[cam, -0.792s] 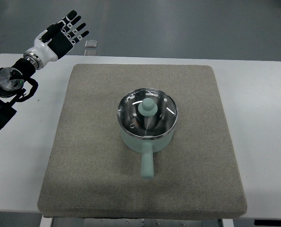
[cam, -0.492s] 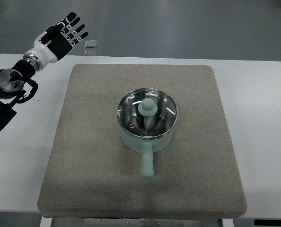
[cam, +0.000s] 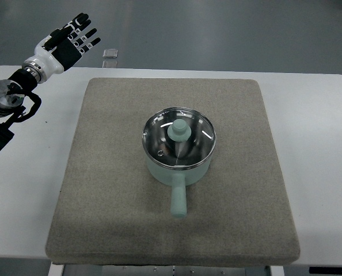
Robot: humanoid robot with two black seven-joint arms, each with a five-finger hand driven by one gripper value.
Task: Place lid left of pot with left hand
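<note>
A pale green pot (cam: 179,172) with a straight handle pointing toward me sits in the middle of a grey mat (cam: 119,190). Its glass lid (cam: 178,140) with a green knob rests on the pot's rim. My left hand (cam: 68,40) hovers past the table's far left corner, well away from the pot, fingers spread and holding nothing. The right arm does not show.
The mat lies on a white table (cam: 320,167). A small clear square object (cam: 110,54) lies on the floor beyond the table's far edge, close to my left hand. The left arm's dark joint (cam: 8,95) hangs over the table's left corner.
My left hand and arm have drawn back toward the upper left, farther from the pot. The pot and lid have not moved.
</note>
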